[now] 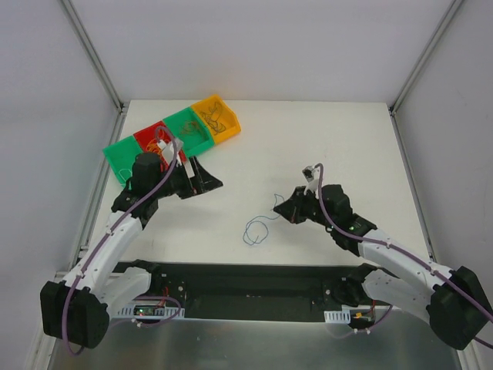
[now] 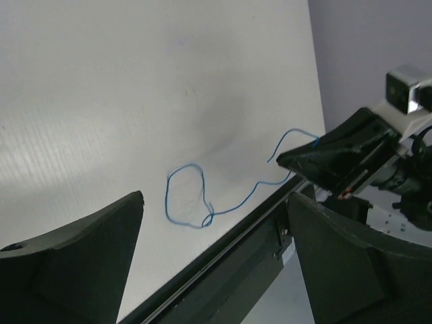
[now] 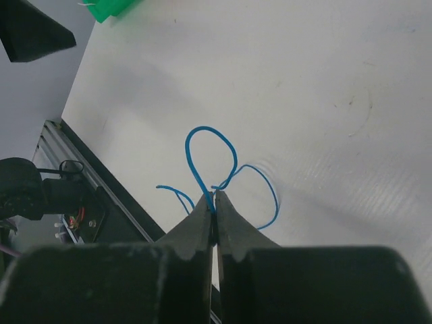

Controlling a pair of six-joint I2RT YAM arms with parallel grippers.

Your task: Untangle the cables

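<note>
One thin blue cable (image 1: 246,233) lies in loose loops on the white table (image 1: 323,146) near its front edge. My right gripper (image 1: 286,208) is shut on one end of it; in the right wrist view the fingertips (image 3: 214,197) pinch the blue cable (image 3: 206,128) well above the table. My left gripper (image 1: 208,173) hovers open by the bins, with nothing between its fingers. The left wrist view looks past the wide-apart left gripper (image 2: 214,199) at the blue cable (image 2: 167,199) and the right gripper (image 2: 324,158). More thin cables (image 1: 214,119) lie inside the bins.
A row of small bins stands at the back left: a green bin (image 1: 117,156), a red bin (image 1: 148,137), another green bin (image 1: 187,122) and a yellow bin (image 1: 229,123). A black rail (image 1: 246,281) runs along the table's near edge between the arm bases.
</note>
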